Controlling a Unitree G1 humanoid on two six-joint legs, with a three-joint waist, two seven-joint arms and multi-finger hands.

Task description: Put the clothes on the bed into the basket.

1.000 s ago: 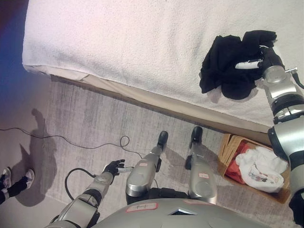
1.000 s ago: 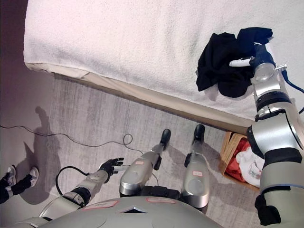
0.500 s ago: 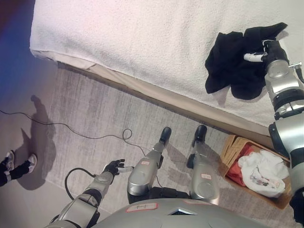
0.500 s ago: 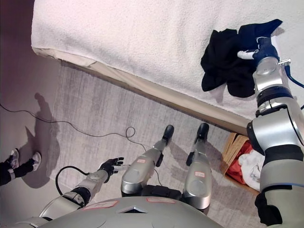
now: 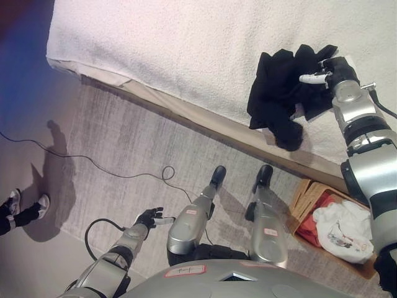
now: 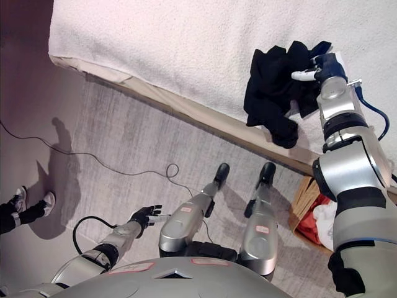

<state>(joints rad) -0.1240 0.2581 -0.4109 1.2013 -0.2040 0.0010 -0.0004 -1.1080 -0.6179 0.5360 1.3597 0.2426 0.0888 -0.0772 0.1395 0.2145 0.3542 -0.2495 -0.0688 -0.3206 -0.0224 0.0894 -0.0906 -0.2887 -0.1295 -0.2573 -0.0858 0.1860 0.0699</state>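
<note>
A black garment [image 5: 279,93] lies crumpled on the white bed [image 5: 186,49] at the right, and its lower end droops over the bed's front edge. My right hand [image 5: 330,69] rests on the garment's right side, fingers curled into the cloth with one white tip sticking out. The wicker basket [image 5: 302,189] stands on the floor at the lower right, below the bed's edge, holding white and red clothes [image 5: 341,225]. My left hand [image 5: 149,218] hangs low over the floor at the bottom left, fingers relaxed and holding nothing.
A person's shoes [image 5: 20,208] show at the far left on the grey carpet. A thin black cord [image 5: 93,162] runs across the floor in front of the bed. The bed's beige base [image 5: 186,115] borders the carpet.
The black garment has been dragged left and toward the bed's front edge, and its end now hangs over it. My right hand moved with it. The left hand has stayed put.
</note>
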